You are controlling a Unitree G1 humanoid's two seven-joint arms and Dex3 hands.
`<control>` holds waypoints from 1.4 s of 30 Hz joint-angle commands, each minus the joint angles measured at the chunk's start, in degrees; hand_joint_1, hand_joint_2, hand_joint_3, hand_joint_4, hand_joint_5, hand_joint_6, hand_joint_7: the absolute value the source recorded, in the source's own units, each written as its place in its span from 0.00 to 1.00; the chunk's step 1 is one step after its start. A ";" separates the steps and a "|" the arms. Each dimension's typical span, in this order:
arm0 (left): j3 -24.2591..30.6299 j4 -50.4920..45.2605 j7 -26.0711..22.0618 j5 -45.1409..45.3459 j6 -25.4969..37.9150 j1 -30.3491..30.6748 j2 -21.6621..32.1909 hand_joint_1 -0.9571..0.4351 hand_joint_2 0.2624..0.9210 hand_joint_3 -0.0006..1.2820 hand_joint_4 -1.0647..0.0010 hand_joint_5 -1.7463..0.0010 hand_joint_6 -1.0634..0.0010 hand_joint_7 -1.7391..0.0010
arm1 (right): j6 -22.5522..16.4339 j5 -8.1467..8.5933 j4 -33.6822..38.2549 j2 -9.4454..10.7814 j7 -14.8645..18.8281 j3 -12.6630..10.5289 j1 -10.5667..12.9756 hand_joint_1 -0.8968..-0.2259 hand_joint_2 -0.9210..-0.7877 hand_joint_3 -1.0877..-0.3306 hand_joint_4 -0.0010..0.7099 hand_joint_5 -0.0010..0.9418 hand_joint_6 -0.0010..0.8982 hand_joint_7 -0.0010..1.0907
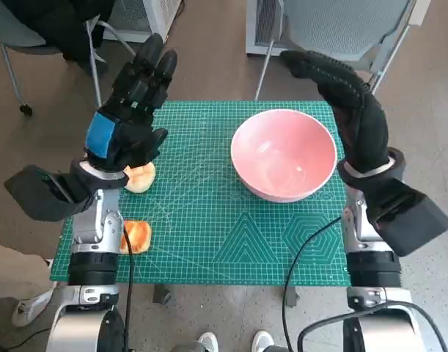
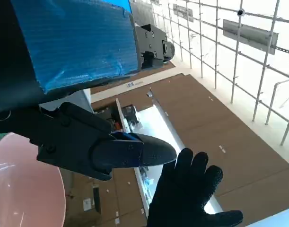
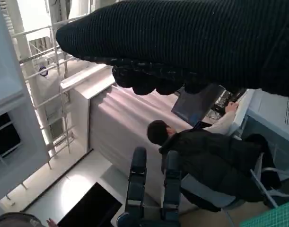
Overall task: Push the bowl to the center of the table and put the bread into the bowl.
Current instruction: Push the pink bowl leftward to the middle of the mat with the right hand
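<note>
Fingers are held extended on both raised hands, nothing gripped.
If shoved hard by the right hand point(image 1: 355, 110), the bowl point(image 1: 284, 155) could be overshot toward nine o'clock, onto the bread point(image 1: 140, 177).

A green mat point(image 1: 209, 220) covers a small table seen from above. A pink bowl point(image 1: 284, 155) sits on the mat's far right part. Two pieces of bread lie near the left edge: one point(image 1: 141, 177) just under the left hand point(image 1: 128, 121), another point(image 1: 136, 236) nearer, beside the left forearm. Both hands are raised, fingers extended, holding nothing. The right hand point(image 1: 352, 110) hovers beside the bowl's right rim.
</note>
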 commanded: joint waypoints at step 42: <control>-0.11 -3.08 1.08 0.60 1.37 2.05 1.07 0.18 1.00 0.25 1.00 1.00 0.86 0.98 | 20.21 -6.73 42.05 -8.54 -15.52 -8.52 -11.33 0.39 0.00 0.25 0.12 0.00 0.01 0.33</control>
